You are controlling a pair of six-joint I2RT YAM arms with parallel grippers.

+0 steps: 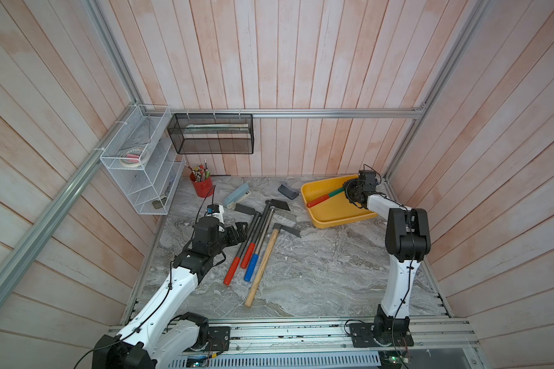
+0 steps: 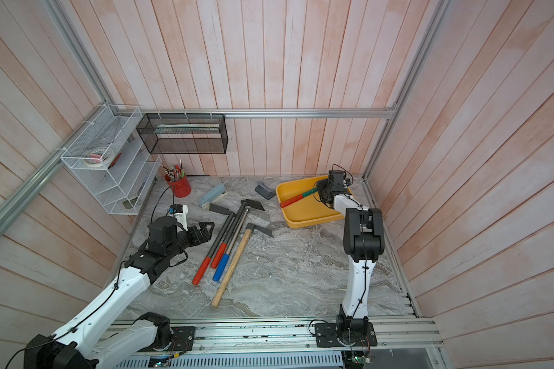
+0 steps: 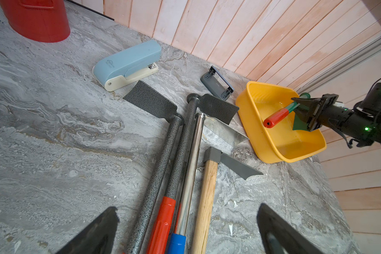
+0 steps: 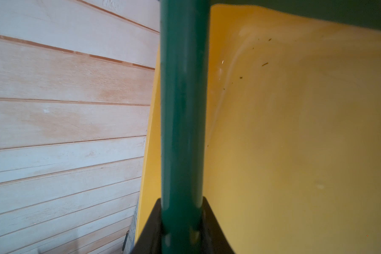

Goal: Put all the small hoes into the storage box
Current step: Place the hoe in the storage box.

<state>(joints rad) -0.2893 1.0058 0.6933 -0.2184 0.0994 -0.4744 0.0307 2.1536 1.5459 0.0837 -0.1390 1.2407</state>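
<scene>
Hoe in right tool, over box

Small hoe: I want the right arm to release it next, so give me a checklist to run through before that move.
1. Right gripper shut on the small hoe at its green shaft: ok.
2. Hoe's red grip end inside the storage box rim: ok.
3. Hoe's blade resting on the box floor: cannot tell.
4. Nothing else lying in the box: ok.
5. Left gripper open and away from the box: ok.
</scene>
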